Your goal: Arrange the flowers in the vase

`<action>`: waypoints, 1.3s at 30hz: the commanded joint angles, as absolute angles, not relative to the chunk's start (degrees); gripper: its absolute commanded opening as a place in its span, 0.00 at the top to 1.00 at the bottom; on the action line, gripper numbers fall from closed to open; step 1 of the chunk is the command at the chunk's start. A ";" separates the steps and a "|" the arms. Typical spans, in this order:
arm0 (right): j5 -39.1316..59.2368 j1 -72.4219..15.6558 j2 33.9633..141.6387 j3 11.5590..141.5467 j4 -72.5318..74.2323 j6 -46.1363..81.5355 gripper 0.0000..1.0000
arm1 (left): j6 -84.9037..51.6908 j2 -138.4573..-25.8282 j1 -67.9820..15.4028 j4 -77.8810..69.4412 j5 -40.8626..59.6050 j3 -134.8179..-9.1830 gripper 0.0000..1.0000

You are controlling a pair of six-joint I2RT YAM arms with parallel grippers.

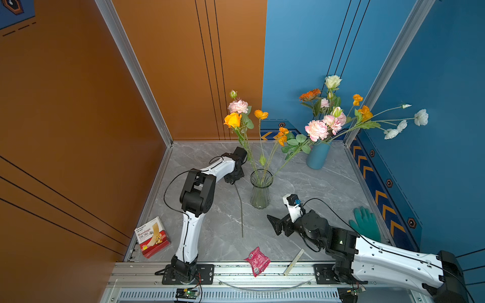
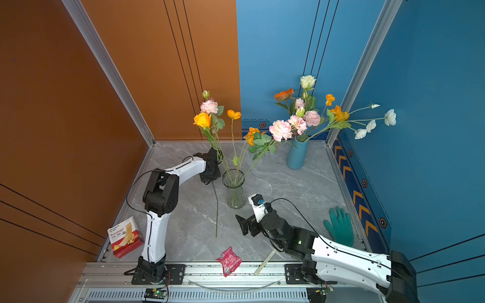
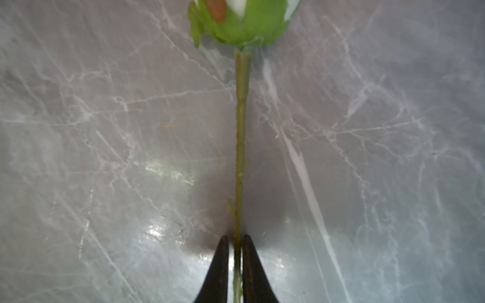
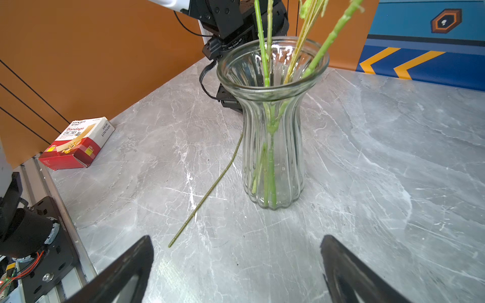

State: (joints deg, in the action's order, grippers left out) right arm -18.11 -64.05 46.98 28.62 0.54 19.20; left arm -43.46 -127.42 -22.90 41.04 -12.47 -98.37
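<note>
A loose flower lies on the grey marble table; its long stem runs toward the front, left of the glass vase. My left gripper is down at the stem's far end, jaws shut on the stem just below a green bud with white petals. The glass vase holds several flowers in pink, yellow and orange. My right gripper hovers open near the front of the vase, nothing between its fingers.
A blue vase full of flowers stands at the back right. A bandage box lies front left, a red packet and a cream strip by the front rail, and a green glove at the right.
</note>
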 commanded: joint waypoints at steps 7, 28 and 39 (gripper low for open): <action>-19.85 -63.85 43.19 27.95 -2.88 20.21 0.00 | -45.05 -125.67 -21.94 43.21 -8.58 -91.65 1.00; -16.82 -63.37 51.22 30.79 2.87 18.90 0.00 | -43.24 -68.39 -10.51 26.69 -8.86 -62.55 1.00; -15.72 -63.46 51.94 33.36 2.83 17.30 0.00 | -45.79 -60.87 -13.87 24.09 -6.72 -70.15 1.00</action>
